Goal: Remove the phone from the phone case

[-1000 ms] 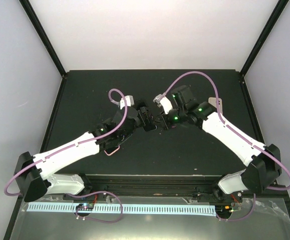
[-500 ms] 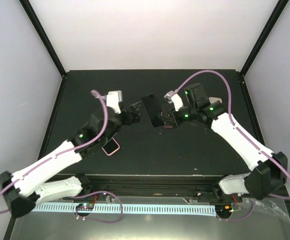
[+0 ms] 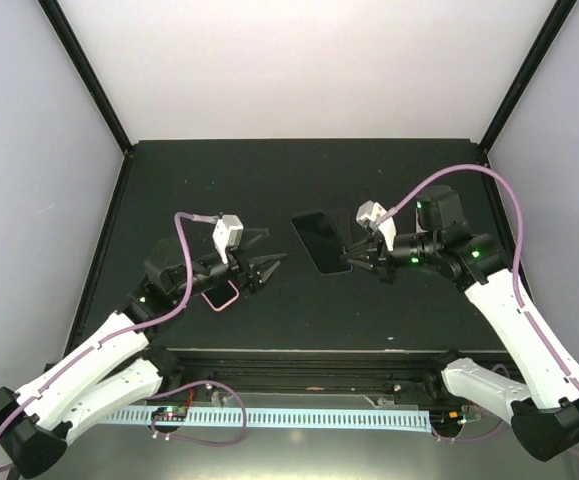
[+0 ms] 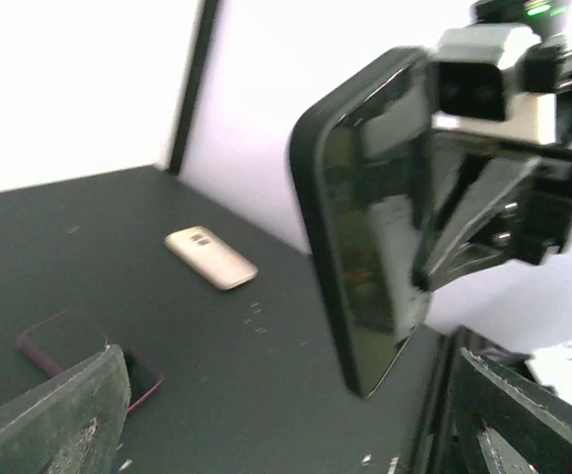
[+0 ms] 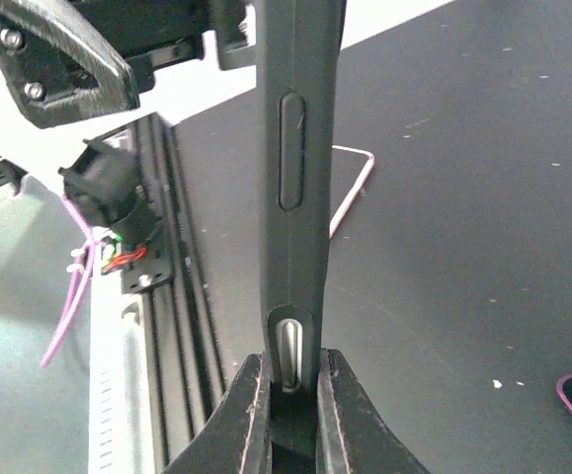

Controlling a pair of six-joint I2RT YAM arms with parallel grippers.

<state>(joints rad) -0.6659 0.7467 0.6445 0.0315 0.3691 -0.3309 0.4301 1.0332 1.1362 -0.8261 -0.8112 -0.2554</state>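
Observation:
A phone in a black case (image 3: 321,240) is held up above the table's middle. My right gripper (image 3: 357,250) is shut on its end. In the right wrist view the case edge (image 5: 295,148) stands upright between the shut fingers (image 5: 251,415), and silver shows in its slot. In the left wrist view the cased phone (image 4: 365,217) hangs in front, its glossy face showing. My left gripper (image 3: 269,265) is open and empty, a short way left of the phone. Its fingers (image 4: 58,415) stand wide apart in the left wrist view.
A pink-rimmed empty case (image 3: 224,295) lies by the left arm and shows in the right wrist view (image 5: 350,188). A gold phone (image 4: 211,259) and a dark magenta-rimmed item (image 4: 78,346) lie on the table. The front rail (image 5: 172,326) runs along the near edge.
The two grippers were together at the phone. My left gripper has let go and drawn back left and nearer. My right gripper has moved right, still holding the cased phone.

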